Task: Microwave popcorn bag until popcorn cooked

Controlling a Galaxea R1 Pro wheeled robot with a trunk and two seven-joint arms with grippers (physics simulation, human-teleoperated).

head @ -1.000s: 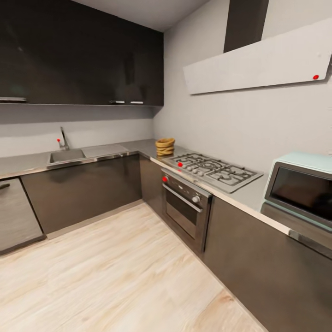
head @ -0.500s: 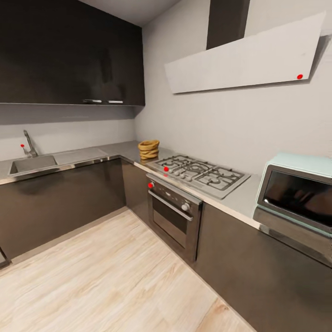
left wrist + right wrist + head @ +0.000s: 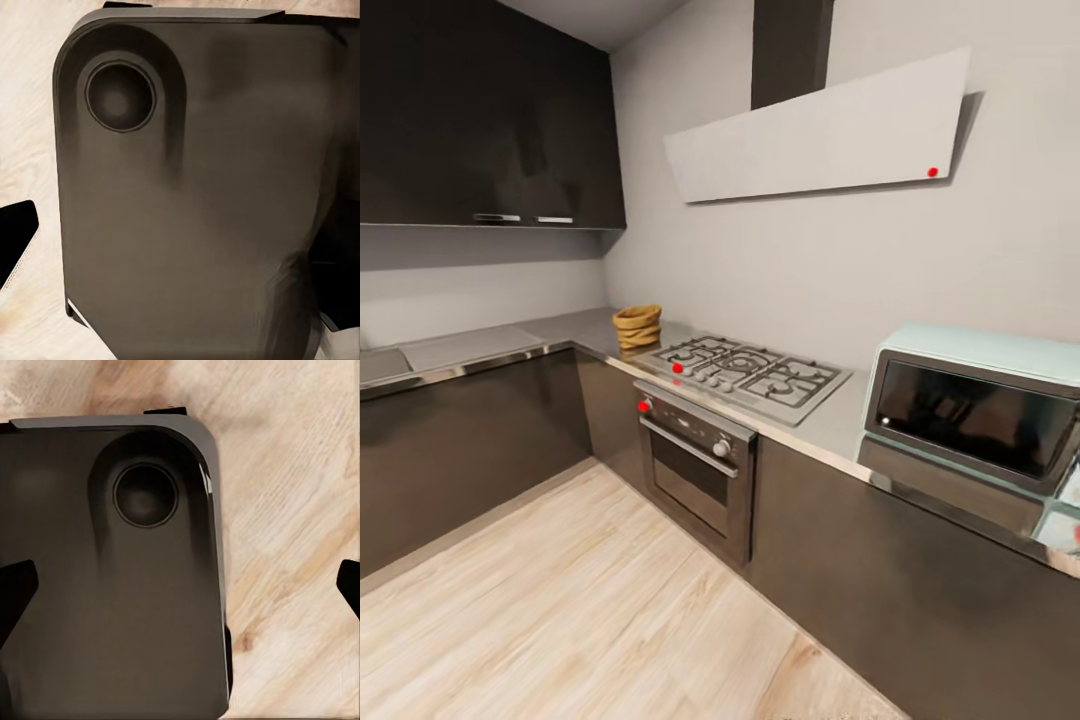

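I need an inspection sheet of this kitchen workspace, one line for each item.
Surface: grey steel countertop, L-shaped, above dark cabinets.
Job's things: popcorn bag on the countertop in the corner beside the gas hob; mint microwave past the hob, door closed.
Clutter: nothing seen.
Pincers: right pincer open, over the robot's dark base and wood floor; left pincer state unclear.
Cables: nothing seen.
Surroundings: built-in oven, hood, wood floor.
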